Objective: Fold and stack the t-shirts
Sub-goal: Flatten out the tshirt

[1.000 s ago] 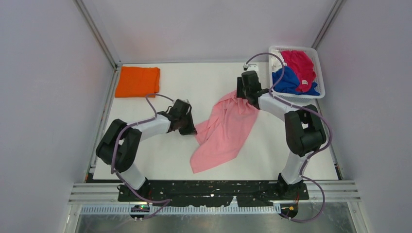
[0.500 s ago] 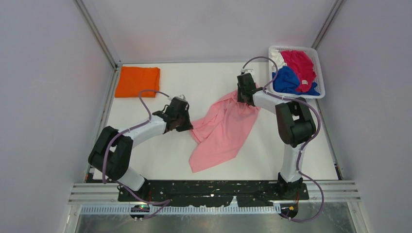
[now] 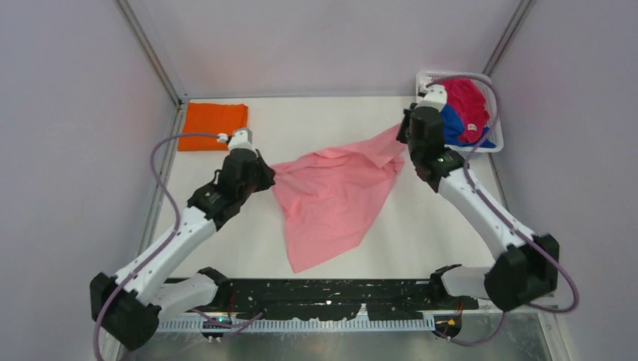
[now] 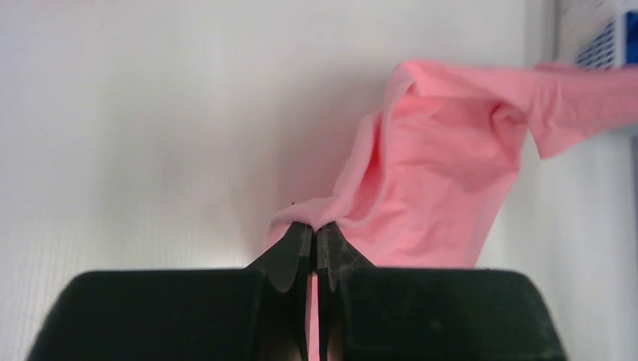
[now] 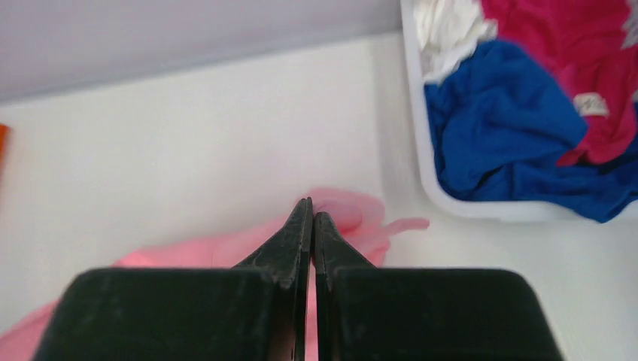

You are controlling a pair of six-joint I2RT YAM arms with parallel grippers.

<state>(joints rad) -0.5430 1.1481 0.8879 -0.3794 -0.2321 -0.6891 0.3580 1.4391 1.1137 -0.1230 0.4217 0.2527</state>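
A light pink t-shirt hangs stretched between both grippers above the white table, its lower part trailing toward the front. My left gripper is shut on the shirt's left edge. My right gripper is shut on its far right corner. A folded orange t-shirt lies at the back left. Blue, magenta-red and white t-shirts are heaped in the basket.
The white mesh basket stands at the back right corner, close behind my right gripper. Grey walls close in the table on both sides and at the back. The black arm rail runs along the near edge.
Both arms have lifted and spread apart, pulling the pink shirt out wide. The right gripper shut on its corner and moved back right; the left moved back left.
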